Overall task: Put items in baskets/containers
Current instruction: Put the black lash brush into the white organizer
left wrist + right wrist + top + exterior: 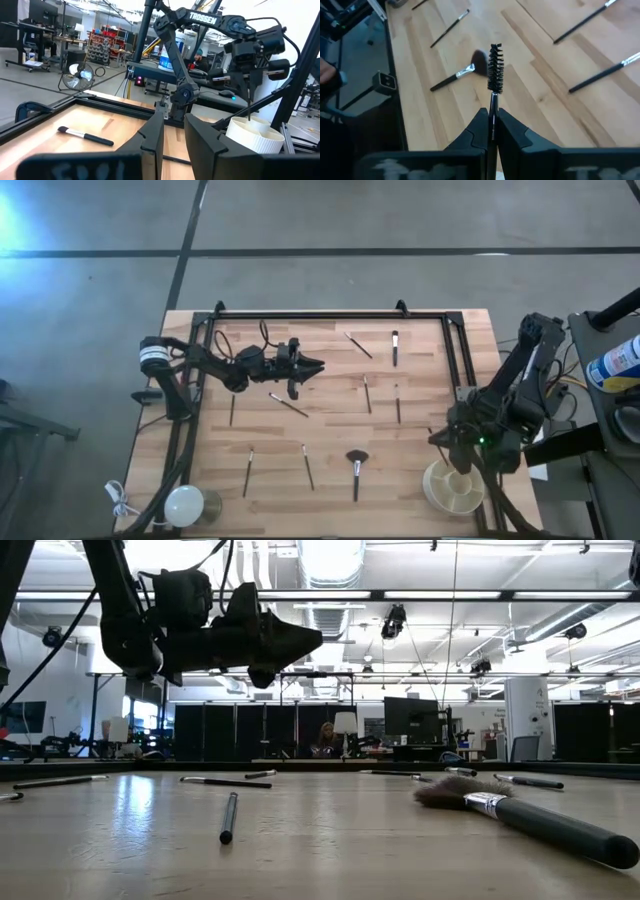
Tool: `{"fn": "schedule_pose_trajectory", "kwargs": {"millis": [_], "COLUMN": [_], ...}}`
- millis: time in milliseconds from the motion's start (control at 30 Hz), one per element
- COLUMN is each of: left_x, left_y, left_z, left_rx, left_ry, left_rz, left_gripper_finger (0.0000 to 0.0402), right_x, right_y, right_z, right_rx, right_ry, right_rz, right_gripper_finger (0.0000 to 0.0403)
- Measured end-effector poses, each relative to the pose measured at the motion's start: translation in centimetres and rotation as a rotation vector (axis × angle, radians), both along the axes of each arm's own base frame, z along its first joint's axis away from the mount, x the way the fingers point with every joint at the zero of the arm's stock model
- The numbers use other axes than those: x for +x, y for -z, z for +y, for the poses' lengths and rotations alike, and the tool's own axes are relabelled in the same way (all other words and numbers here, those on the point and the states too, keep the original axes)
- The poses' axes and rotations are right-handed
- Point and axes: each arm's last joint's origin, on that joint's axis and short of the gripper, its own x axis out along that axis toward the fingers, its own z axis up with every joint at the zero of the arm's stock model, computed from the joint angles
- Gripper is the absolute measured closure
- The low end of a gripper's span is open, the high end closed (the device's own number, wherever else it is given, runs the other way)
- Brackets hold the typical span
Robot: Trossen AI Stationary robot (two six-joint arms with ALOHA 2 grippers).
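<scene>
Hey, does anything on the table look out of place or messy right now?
Yes: the makeup brushes lie scattered at all angles across the wooden table, including the fluffy black brush, rather than in the cream tub. Nothing looks spilled or broken. The right gripper is shut on a spoolie brush.

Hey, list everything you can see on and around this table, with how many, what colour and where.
Light wooden table: one, edged by a black frame.
Thin dark-handled makeup brushes: eight countable, lying scattered on the table.
Large brush with fluffy black head: one, lying between dome and tub.
Round cream plastic tub: one, at the table's right corner.
White glossy dome with cord: one, at the left corner.
Black spoolie brush: one, in the right gripper.
Left gripper: fingers apart, empty, above the table's left-centre.
Right gripper: fingers shut on the spoolie brush, above the tub.
</scene>
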Motion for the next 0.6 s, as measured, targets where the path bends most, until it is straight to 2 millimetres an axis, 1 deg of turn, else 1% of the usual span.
{"fn": "schedule_pose_trajectory", "kwargs": {"millis": [367,600], "left_x": [0.0,0.1], "left_y": [0.0,-0.1], "left_z": [0.0,0.0], "left_rx": [-0.002,-0.001], "left_ry": [0.0,-0.001], "left_rz": [0.004,0.001], "left_gripper_finger": [0.0331,0.0331], "right_x": [0.2,0.6], "right_y": [2.7,3.9], "right_z": [2.6,3.6], "right_rx": [-0.057,-0.105], "right_ry": [0.02,0.008], "right_rz": [0.066,0.119], "right_gripper_finger": [0.039,0.039]}}
